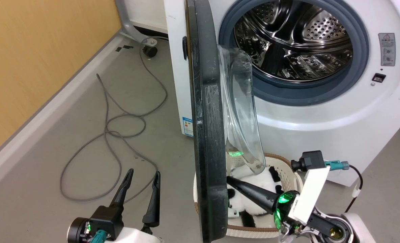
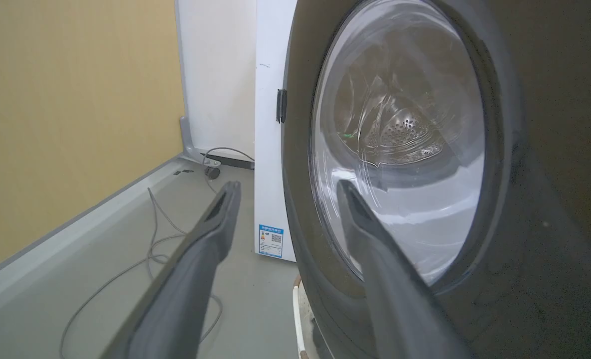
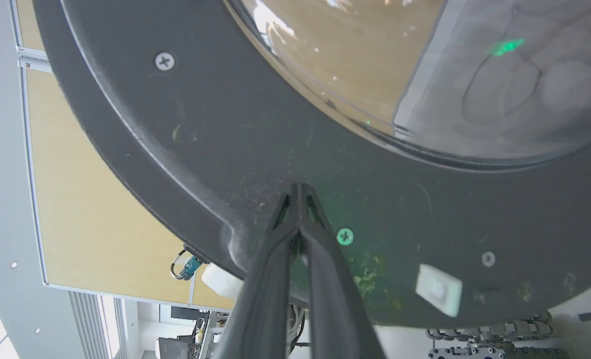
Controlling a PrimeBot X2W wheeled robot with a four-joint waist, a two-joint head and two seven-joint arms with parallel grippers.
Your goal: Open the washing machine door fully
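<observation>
The washing machine (image 1: 321, 118) stands with its steel drum (image 1: 294, 37) exposed. Its door (image 1: 206, 118) is swung out and I see it edge-on, the clear glass bowl (image 1: 240, 111) bulging toward the drum. My right gripper (image 1: 228, 179) is shut, fingertips pressed on the door's dark grey inner face (image 3: 201, 149) near its lower rim. In the right wrist view the shut tips (image 3: 299, 188) touch that face below the bowl (image 3: 425, 75). My left gripper (image 1: 143, 173) is open and holds nothing, left of the door's outer side. The glossy outer face (image 2: 400, 149) lies just beyond its right finger (image 2: 370, 239).
A white woven basket (image 1: 287, 162) with a panda plush (image 1: 247, 202) sits on the floor under the door, beside my right arm. A grey cable (image 1: 119, 128) loops over the grey floor at left. A yellow wall (image 1: 34, 67) with a pale skirting runs along the left.
</observation>
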